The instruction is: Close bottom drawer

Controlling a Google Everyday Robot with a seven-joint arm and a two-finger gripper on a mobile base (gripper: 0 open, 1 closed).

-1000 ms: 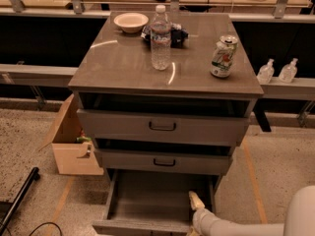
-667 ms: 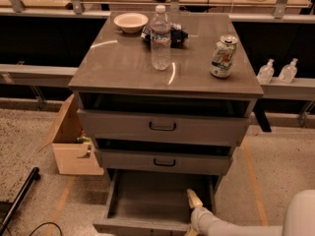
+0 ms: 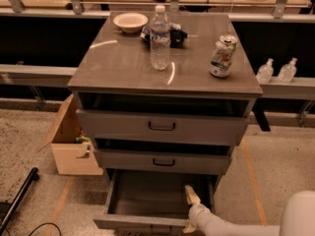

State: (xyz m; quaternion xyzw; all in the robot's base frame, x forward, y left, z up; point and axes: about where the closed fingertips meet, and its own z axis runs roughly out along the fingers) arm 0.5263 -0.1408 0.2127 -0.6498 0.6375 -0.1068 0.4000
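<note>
The bottom drawer (image 3: 147, 200) is the lowest of three grey drawers in the cabinet and stands pulled well out toward the camera, its wide, shallow tray open to view and bare inside, its low front panel along the bottom edge of the view. The claw (image 3: 190, 211) sits at the right part of that front panel, spread open: one pale finger (image 3: 192, 195) points up inside the tray, and the other lies at the outer side of the panel, holding nothing else. The middle drawer (image 3: 162, 161) and top drawer (image 3: 162, 127) above are each slightly out, each with a small black handle. On the glossy grey counter (image 3: 118, 68) stand a pale bowl (image 3: 130, 22), a clear water bottle (image 3: 160, 38) and a can (image 3: 221, 56). A cardboard box (image 3: 69, 146) rests on the speckled floor (image 3: 34, 136) just left of the cabinet, and two small pump bottles (image 3: 276, 71) sit on a ledge to the right.
</note>
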